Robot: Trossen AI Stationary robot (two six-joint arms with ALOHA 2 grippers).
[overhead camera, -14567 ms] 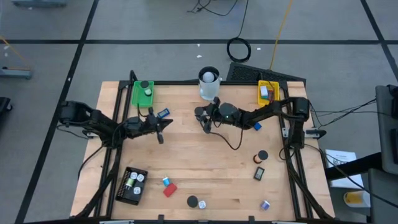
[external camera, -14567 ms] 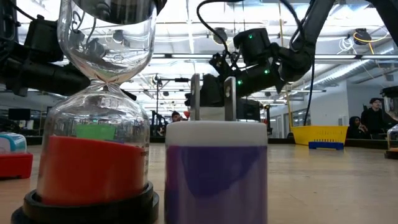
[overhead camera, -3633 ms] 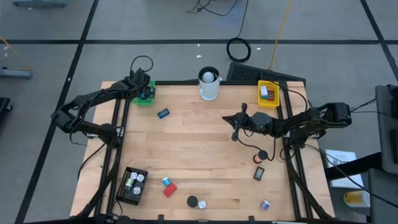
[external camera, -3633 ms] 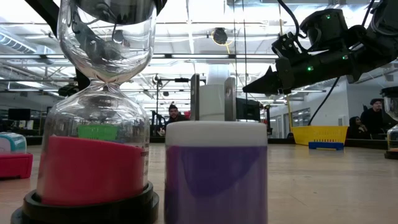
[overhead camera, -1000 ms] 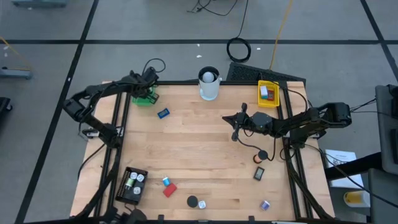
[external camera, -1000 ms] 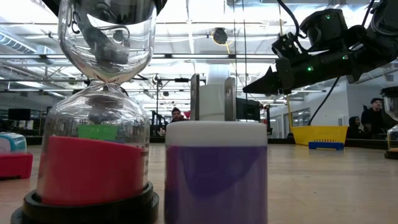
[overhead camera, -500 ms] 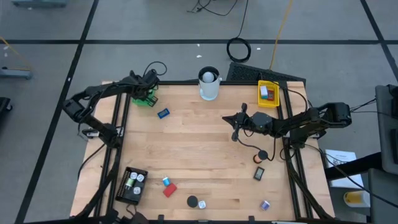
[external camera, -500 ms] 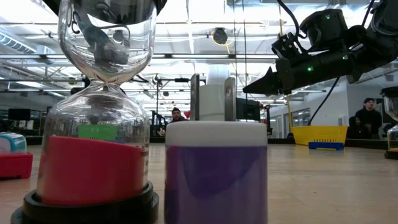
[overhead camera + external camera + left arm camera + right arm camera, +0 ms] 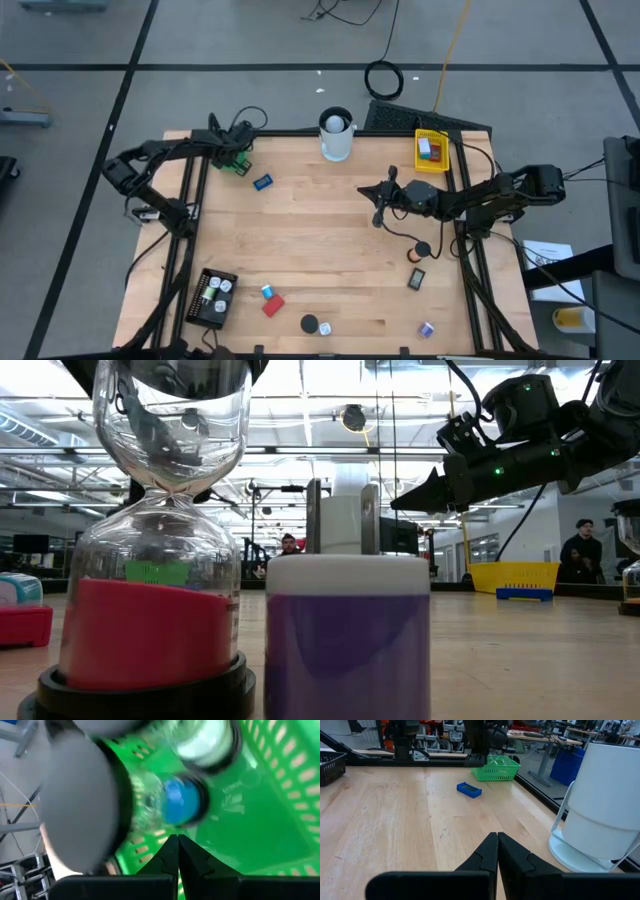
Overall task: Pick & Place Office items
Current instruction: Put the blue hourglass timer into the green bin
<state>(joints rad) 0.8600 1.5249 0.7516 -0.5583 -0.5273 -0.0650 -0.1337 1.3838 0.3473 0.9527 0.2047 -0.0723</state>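
Observation:
My left gripper [image 9: 240, 158] [image 9: 177, 840] is shut and points down into the green tray [image 9: 238, 168] [image 9: 260, 815] at the table's far left. In that tray lie a small sand timer with blue sand [image 9: 175, 802] and a black round cap [image 9: 205, 742]. My right gripper [image 9: 363, 190] [image 9: 497, 837] hangs shut and level above the table's right middle, holding nothing. A blue block [image 9: 262, 183] [image 9: 469, 789] lies on the wood near the green tray. Other office items lie along the near edge: a red block [image 9: 272, 305] and a black cap [image 9: 310, 324]. My left gripper's shut fingertips [image 9: 170, 851] stand inside the green tray, just beside the blue sand timer, coming in from above at a slant. Whether they touch the tray or the timer, I cannot tell.
A tall white cup [image 9: 336, 135] [image 9: 605, 805] stands at the far edge, a yellow tray [image 9: 431, 150] at the far right, a black tray [image 9: 212, 297] at the near left. Small pieces [image 9: 418, 262] lie near the right edge. A red sand timer [image 9: 165, 530] and a purple cylinder [image 9: 347, 640] fill the low view.
My left gripper has sunk into the green tray and shifted well toward the table's far edge, staying shut. My right arm has moved toward the table's right side.

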